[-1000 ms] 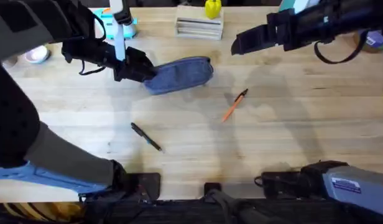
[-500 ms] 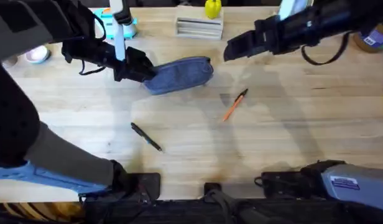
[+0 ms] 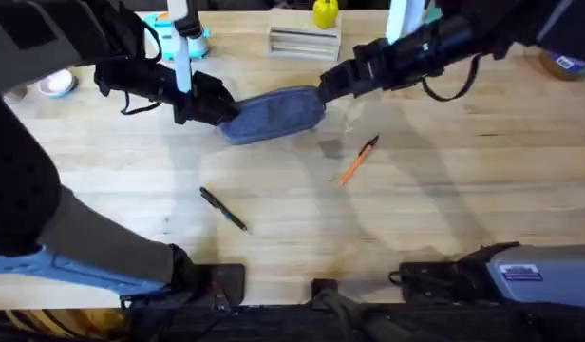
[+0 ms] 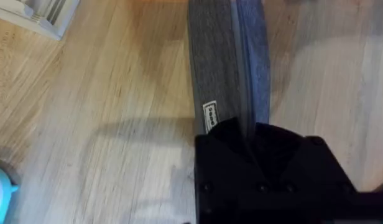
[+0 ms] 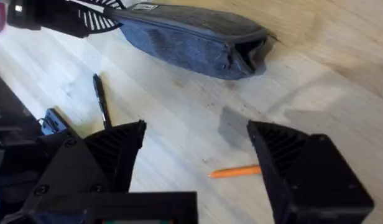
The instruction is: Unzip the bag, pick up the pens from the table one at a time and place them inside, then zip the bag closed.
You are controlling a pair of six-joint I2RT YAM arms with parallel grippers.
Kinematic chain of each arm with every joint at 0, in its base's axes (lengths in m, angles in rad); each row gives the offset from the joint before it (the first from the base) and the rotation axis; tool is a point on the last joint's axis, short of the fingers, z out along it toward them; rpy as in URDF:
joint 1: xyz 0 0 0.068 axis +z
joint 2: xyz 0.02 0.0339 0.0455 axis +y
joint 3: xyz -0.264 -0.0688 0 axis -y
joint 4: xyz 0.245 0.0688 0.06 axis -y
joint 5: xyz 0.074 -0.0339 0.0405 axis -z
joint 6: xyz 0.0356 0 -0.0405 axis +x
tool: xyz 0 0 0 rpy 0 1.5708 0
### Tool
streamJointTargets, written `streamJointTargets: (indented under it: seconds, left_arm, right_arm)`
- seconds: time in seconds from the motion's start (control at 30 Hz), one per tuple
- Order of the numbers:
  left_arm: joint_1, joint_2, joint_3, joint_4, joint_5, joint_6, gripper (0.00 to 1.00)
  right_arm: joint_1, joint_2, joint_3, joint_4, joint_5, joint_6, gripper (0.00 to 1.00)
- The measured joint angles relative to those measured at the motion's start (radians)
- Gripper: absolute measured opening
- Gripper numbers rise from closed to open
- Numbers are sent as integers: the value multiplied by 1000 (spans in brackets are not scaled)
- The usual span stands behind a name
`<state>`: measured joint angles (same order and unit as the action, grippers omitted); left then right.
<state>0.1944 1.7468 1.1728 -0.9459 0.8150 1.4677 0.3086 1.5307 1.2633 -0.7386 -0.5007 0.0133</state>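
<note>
Nearest the bases: black pen point(image 3: 223, 208) lies loose on the worktop point(image 3: 463, 190) at about 7 o'clock from centre, slanted, untouched. Just past it, orange pen point(image 3: 357, 160) at roughly 2 o'clock from centre, tilted, also free. Neither is in the bag yet.

Farther out: the bag point(image 3: 278, 115), grey-blue, lies long-ways at about 12 o'clock. Zipper line looks closed along its top in the left wrist view, so the step in hand reads as unzipping.

Left tool point(image 3: 209, 103) sits at the bag's 9 o'clock end, clamped on the fabric there, judging by the pouch running straight out of its black fingers point(image 4: 253, 162). Right tool point(image 3: 330, 87) hovers at the bag's 3 o'clock end, fingers spread wide, nothing between them; the bag's folded end shows just beyond them in the right wrist view.

To do it well: keep the left hold firm as an anchor, bring the right tool low onto the zipper pull (too small to locate for sure), close narrow on the tab alone and not on fabric, then draw along the seam toward 9 o'clock, level.
</note>
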Motion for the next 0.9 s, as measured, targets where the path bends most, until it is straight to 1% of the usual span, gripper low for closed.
streamJointTargets:
  seconds: [0.17,0.33,0.4,0.6,0.77,0.9]
  left_arm:
    - [0,0,0,0,0,0,42]
    - [0,0,0,0,0,0,42]
    - [0,0,0,0,0,0,42]
    - [0,0,0,0,0,0,42]
    - [0,0,0,0,0,0,42]
    - [0,0,0,0,0,0,42]
  right_arm:
    - [39,61,0,25,0,19,997]
    - [64,118,0,85,0,48,998]
    - [68,138,0,124,0,65,998]
    - [70,149,0,139,0,73,997]
    - [71,187,0,144,0,87,997]
    - [73,202,0,179,0,100,996]
